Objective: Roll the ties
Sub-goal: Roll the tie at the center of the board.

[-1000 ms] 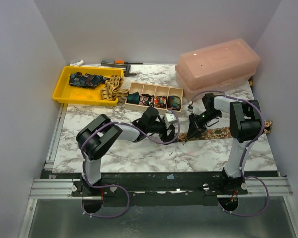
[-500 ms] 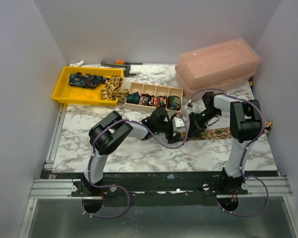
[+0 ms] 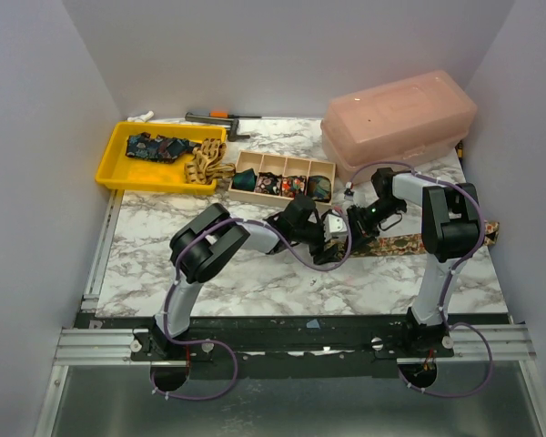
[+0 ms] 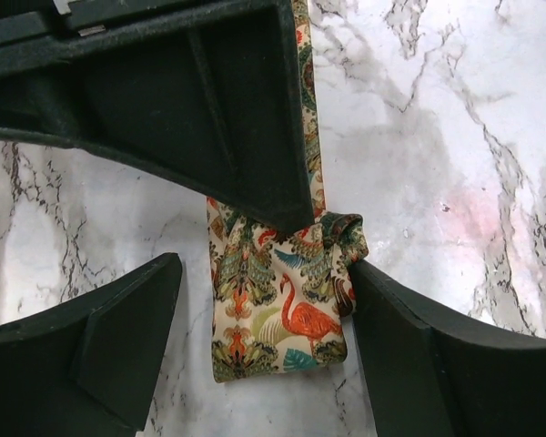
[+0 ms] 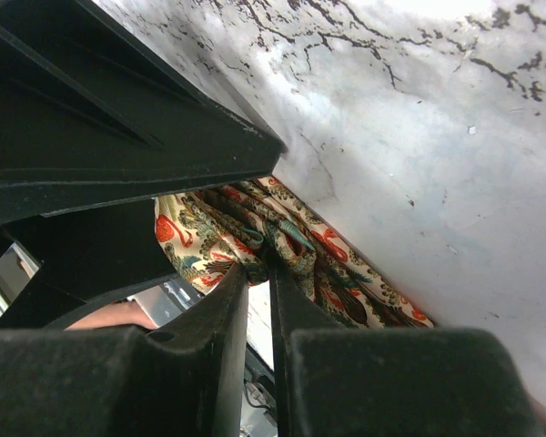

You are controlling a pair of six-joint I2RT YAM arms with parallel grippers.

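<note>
A cream tie with a flamingo and leaf pattern (image 3: 409, 244) lies flat along the right side of the marble table. Its end (image 4: 273, 319) lies between the fingers of my left gripper (image 4: 264, 355), which is open and straddles it low over the table; the right finger (image 4: 419, 355) touches the tie's folded edge. My right gripper (image 5: 266, 273) is shut on a bunched fold of the tie (image 5: 282, 232) just behind that end. In the top view the left gripper (image 3: 334, 239) and right gripper (image 3: 353, 228) meet at the tie's left end.
A wooden divided box (image 3: 282, 164) holds several rolled ties behind the grippers. A yellow tray (image 3: 118, 173) at the back left holds a dark blue tie (image 3: 155, 146) and a tan one (image 3: 205, 162). A pink lidded box (image 3: 400, 118) stands at the back right.
My left arm has reached rightward, bringing its open gripper to the tie's end next to the right gripper. The right gripper has stayed in place on the tie.
</note>
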